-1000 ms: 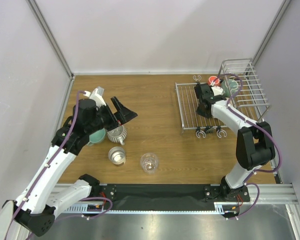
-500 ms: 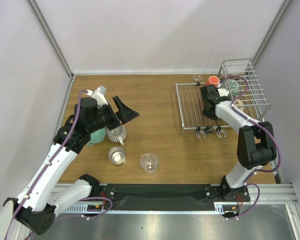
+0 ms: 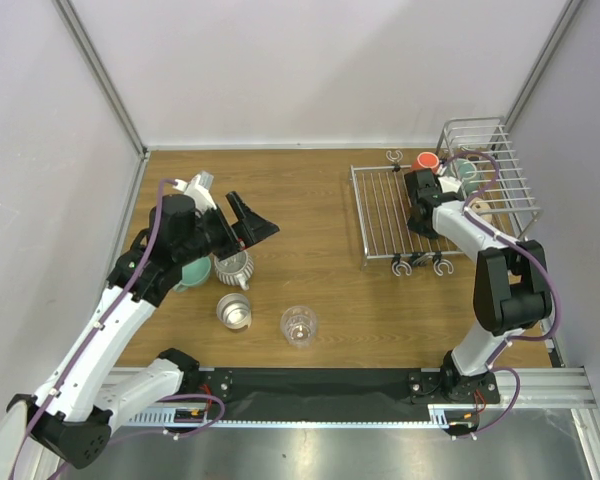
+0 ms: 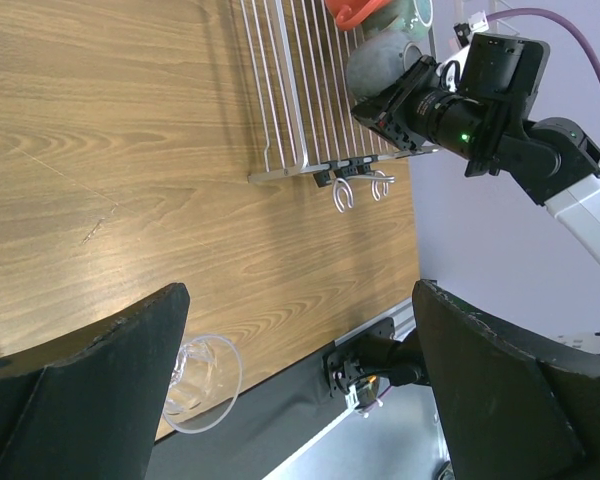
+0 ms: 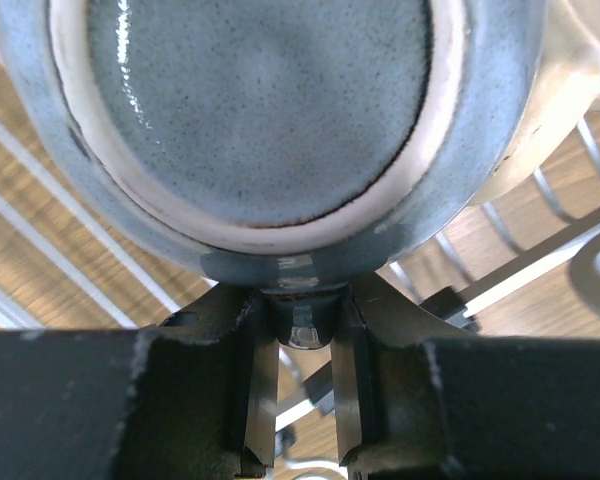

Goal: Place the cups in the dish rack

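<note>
Right claw pinches the grey-blue ceramic mug by its handle over the silver wire dish rack; it may twist loose. Left claw gapes.

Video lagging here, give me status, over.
Left gripper open, empty, above table. Right gripper shut on grey-blue mug over dish rack. Orange-lined mug close beside it.

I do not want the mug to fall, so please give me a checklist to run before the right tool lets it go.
1. Right tool shut on the handle of the grey-blue mug: ok.
2. Mug above the dish rack wires: ok.
3. Mug resting on the wires: cannot tell.
4. Gap to the beige mug: cannot tell.
5. Left tool open, empty, away from the rack: ok.
</note>
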Controlling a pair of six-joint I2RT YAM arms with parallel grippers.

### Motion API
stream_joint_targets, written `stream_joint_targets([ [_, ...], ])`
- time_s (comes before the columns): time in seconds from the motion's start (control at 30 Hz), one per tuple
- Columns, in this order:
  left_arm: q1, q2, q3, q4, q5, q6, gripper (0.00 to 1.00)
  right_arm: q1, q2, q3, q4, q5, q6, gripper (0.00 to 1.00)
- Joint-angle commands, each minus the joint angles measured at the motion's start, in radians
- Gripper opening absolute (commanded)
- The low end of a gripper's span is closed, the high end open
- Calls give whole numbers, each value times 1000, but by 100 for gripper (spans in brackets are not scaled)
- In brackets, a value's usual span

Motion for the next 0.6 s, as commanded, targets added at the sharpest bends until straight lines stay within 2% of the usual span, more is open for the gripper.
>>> stream_joint_targets([
  [0.0,9,5,8,25,22,4,100,-21,6,6,45,117,-21,0],
  [0.57,9,11,6,7,10,8,100,-27,35,24,4,163,-55,2],
])
